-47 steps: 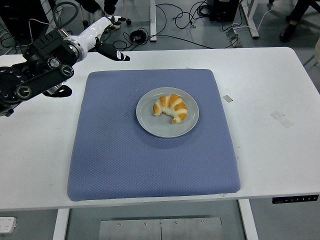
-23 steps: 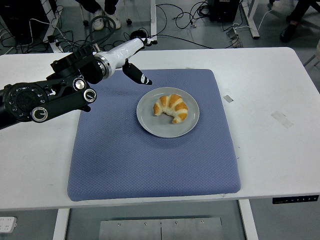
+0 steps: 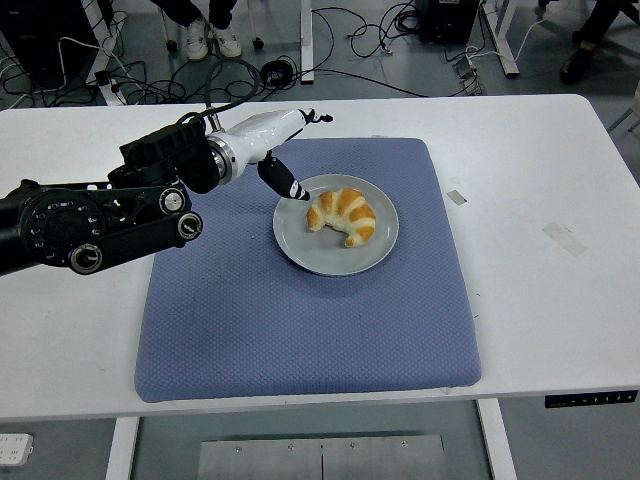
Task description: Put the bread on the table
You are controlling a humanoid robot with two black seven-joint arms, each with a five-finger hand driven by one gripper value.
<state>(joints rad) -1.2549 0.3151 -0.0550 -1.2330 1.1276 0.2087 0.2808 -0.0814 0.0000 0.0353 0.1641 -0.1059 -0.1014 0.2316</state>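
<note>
At the left edge your left arm comes in over the white table (image 3: 540,170) and reaches right, ending in the left hand (image 3: 275,150), which hovers above the far-left part of the blue mat (image 3: 300,320). Its fingers are loosely spread and hold nothing; one dark finger (image 3: 290,185) points down toward the far-left rim of the grey plate (image 3: 310,250).

Just to the right of that hand, and slightly nearer to you, the bread (image 3: 342,214) lies on the plate, close to the fingertip but apart from it. It is a croissant, and its long axis runs from upper left to lower right, so the end closest to the hand is its far-left tip.

Your right hand is out of view, so the left one is the only candidate for the grasp. By my reading, the move ahead is a short reach rightward and down across the curve, then a carry past the mat to bare table.
</note>
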